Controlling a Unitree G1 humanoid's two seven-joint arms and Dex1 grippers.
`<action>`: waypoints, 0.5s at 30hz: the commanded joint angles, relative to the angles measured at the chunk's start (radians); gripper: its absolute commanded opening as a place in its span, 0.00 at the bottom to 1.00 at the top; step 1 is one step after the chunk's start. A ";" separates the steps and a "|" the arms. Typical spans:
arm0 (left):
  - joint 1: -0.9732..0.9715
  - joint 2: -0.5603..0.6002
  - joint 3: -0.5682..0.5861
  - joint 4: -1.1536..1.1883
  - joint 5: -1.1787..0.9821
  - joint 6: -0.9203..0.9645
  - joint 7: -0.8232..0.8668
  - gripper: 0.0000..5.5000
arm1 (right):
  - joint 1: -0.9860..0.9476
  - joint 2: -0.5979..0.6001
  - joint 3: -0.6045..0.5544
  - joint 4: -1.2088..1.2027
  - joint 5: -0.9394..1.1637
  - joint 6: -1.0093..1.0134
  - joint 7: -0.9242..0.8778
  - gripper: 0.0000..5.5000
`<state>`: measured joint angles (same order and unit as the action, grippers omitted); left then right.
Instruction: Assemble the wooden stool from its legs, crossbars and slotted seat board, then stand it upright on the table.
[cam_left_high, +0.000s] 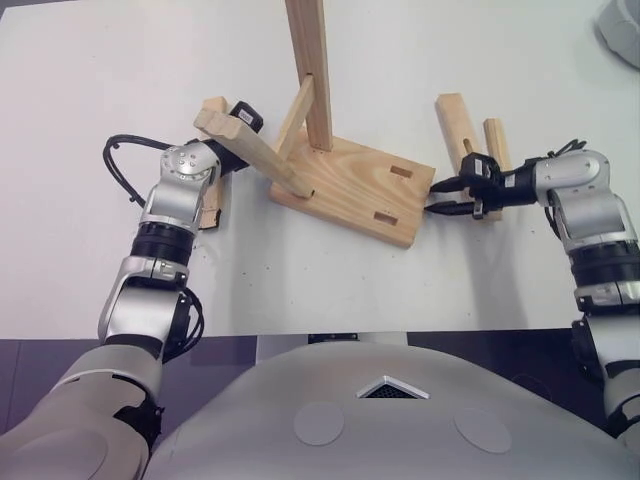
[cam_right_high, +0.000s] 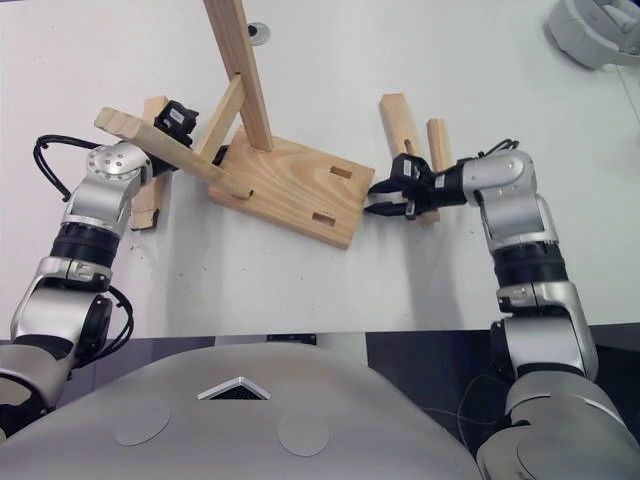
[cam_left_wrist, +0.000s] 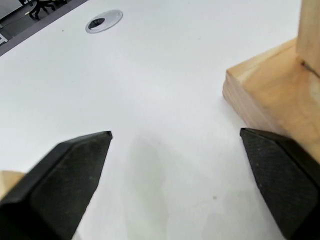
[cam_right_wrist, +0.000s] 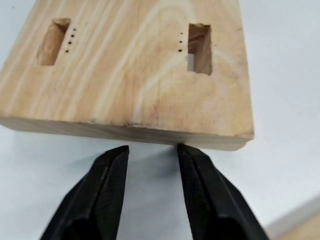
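Seat board (cam_left_high: 355, 195) lies mid-frame in my head view, two legs (cam_left_high: 312, 70) slotted in, right gripper (cam_left_high: 437, 197) at its right edge. Left wrist view: left gripper (cam_left_wrist: 175, 135) wide open over the table (cam_left_wrist: 150, 75) (board corner beside one fingertip). Right wrist view: fingers (cam_right_wrist: 105, 190) slightly parted, just short of the board's edge.

Both arms wear smooth silver-grey shells, broken by black ribbed bands at the joints. The left arm (cam_left_high: 160, 225) has a round cap near its wrist dotted with small dark screws, and a black cable (cam_left_high: 110, 150) loops out beside it. The right arm (cam_left_high: 592, 225) has a thin black wire (cam_left_high: 565, 147) arching over its wrist. The left gripper (cam_left_wrist: 175, 137) and right gripper (cam_right_wrist: 151, 149) are matt black, with finely textured, wedge-shaped fingers (cam_right_wrist: 107, 185) that taper to blunt tips.
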<state>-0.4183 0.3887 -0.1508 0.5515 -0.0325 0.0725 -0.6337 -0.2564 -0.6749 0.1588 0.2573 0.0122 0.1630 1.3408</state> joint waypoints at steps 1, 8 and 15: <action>-0.025 0.079 0.088 0.019 -0.023 -0.110 -0.024 0.86 | -0.098 -0.031 -0.175 -0.014 0.111 0.040 -0.119 0.33; 0.264 0.248 0.063 -0.440 -0.056 0.005 -0.208 0.86 | -0.255 0.119 -0.100 0.319 0.001 -0.168 -0.367 0.33; 0.355 0.371 -0.067 -0.700 0.016 0.191 -0.339 0.86 | -0.299 0.182 0.056 0.573 -0.164 -0.373 -0.423 0.33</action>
<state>-0.0543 0.7596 -0.1830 -0.1167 -0.0346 0.2338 -0.9703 -0.5353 -0.5049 0.1885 0.8034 -0.1246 -0.1839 0.9048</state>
